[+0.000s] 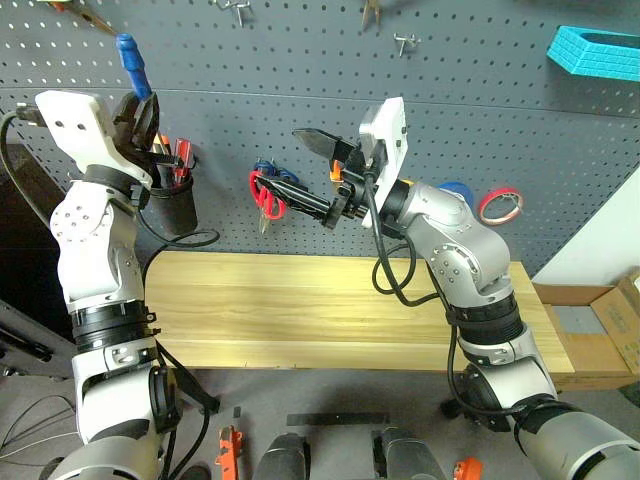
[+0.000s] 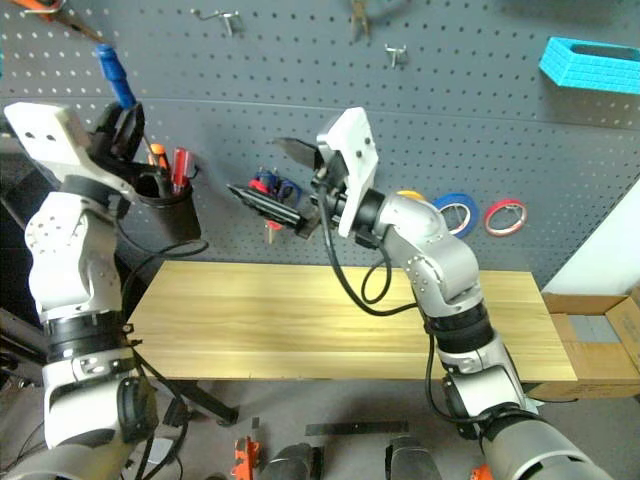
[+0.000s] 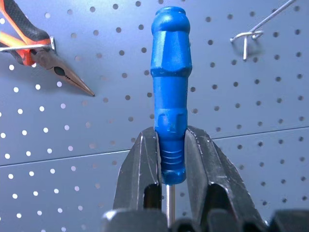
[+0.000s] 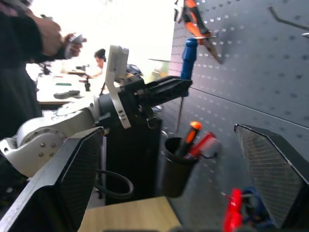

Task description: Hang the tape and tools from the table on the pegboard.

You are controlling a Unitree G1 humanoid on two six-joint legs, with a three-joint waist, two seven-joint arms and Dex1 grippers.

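The left gripper (image 3: pixel 171 145) pinches the blue-handled screwdriver (image 3: pixel 170 87) upright before the pegboard (image 1: pixel 500 130). The right gripper (image 1: pixel 320 175) hangs wide open, empty.

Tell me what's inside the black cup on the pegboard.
The black cup holds an orange-handled screwdriver and a red-handled one, handles up. Their shafts are hidden inside.

pliers (image 3: pixel 34 53): handles cut off at edge | blue screwdriver (image 3: pixel 170 92): shaft hidden behind left tool (image 3: pixel 170 159)
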